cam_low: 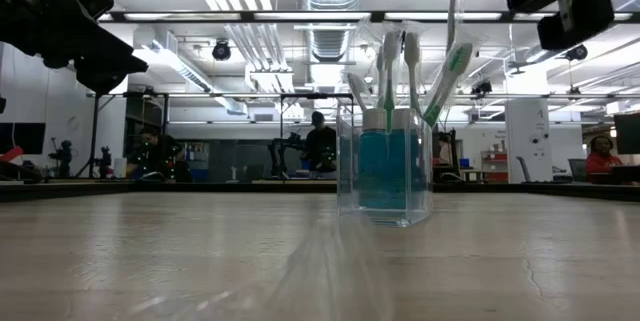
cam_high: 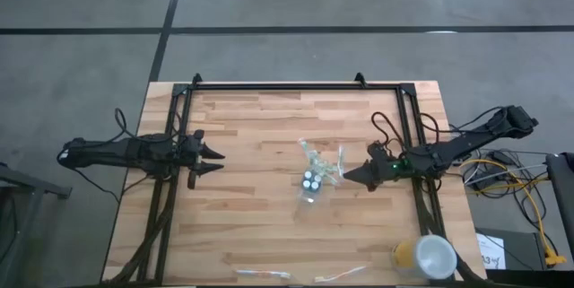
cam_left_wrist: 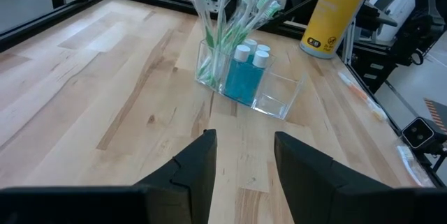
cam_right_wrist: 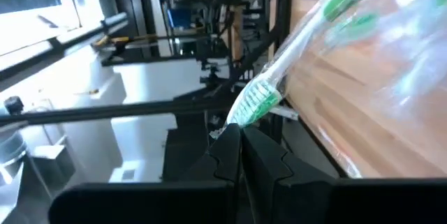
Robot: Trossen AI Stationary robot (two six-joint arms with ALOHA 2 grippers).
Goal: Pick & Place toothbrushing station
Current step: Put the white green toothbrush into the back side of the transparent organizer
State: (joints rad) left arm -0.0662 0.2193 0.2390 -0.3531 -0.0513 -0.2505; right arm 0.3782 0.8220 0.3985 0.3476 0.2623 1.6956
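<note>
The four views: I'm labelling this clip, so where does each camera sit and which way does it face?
High: overhead, straight down on table; both arms, left gripper, right gripper.
Low: table height, level toward room; holder central, arms at the top corners.
Left wrist: past open fingers toward holder, brushes, yellow bottle.
Right wrist: past shut fingers pinching a brush.
Shared: holder in high, low, left wrist.
</note>
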